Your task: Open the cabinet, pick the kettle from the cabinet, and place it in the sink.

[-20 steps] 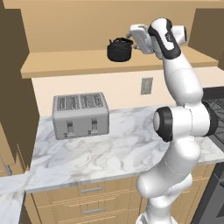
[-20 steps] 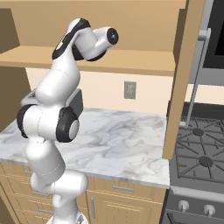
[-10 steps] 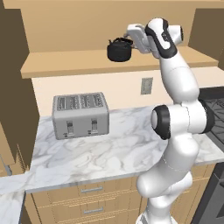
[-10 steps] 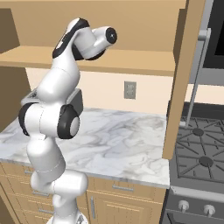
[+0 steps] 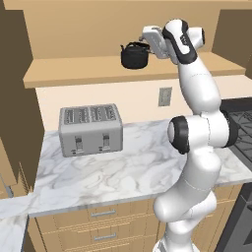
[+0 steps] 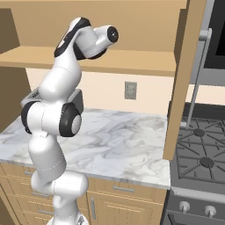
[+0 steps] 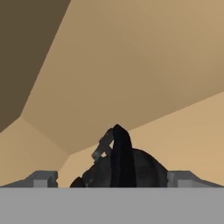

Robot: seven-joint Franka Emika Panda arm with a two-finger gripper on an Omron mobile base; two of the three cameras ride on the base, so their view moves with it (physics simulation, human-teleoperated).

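The cabinet stands open, with its shelf (image 5: 78, 71) bare-fronted and one door (image 6: 180, 79) swung out at the right. On that shelf rests the small black kettle (image 5: 134, 55), upright. My gripper (image 5: 145, 43) is raised to shelf height, right beside the kettle's arched handle and on its right side. In the hand view the kettle (image 7: 127, 164) sits close and low between the two fingertips, handle edge-on; the gripper (image 7: 113, 178) is open, with the fingers wide on either side of the kettle and apart from it. The sink is out of view.
A silver toaster (image 5: 91, 129) stands on the marble counter (image 5: 133, 172) under the shelf, with a wall outlet (image 5: 165, 96) behind. A stove (image 6: 202, 149) lies to the right, past the open door. Drawers (image 5: 103, 216) run below the counter.
The hand has crept a little left along the shelf, closer to the kettle. The jaws stay wide and the kettle has not moved.
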